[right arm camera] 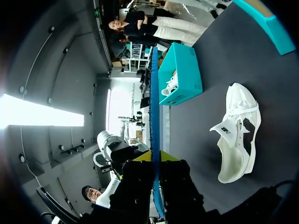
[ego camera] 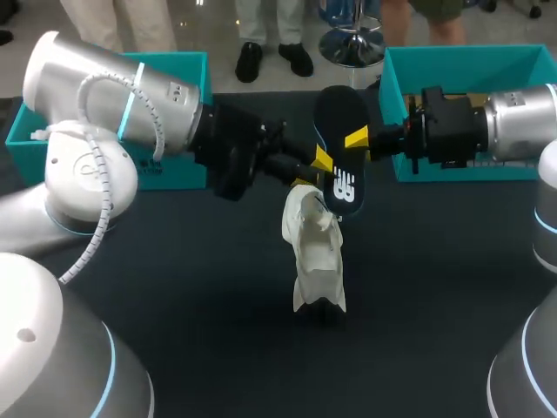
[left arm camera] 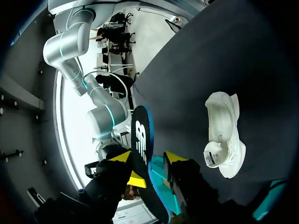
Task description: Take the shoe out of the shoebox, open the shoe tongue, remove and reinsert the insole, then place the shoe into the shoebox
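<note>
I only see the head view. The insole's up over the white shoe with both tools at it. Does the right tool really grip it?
Observer: Yes. The right wrist view shows the insole edge-on in the right tool, pinched from both sides.
Operator: Shoe tongue open?
Observer: Yes, the tongue is folded out of the shoe, leaving the opening exposed.
Operator: Anything in the box behind the left arm?
Observer: A second white shoe lies in that teal box.

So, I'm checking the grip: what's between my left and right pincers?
The dark insole, held up near the white shoe. The head view shows the left pincer and right pincer either side of it.
</note>
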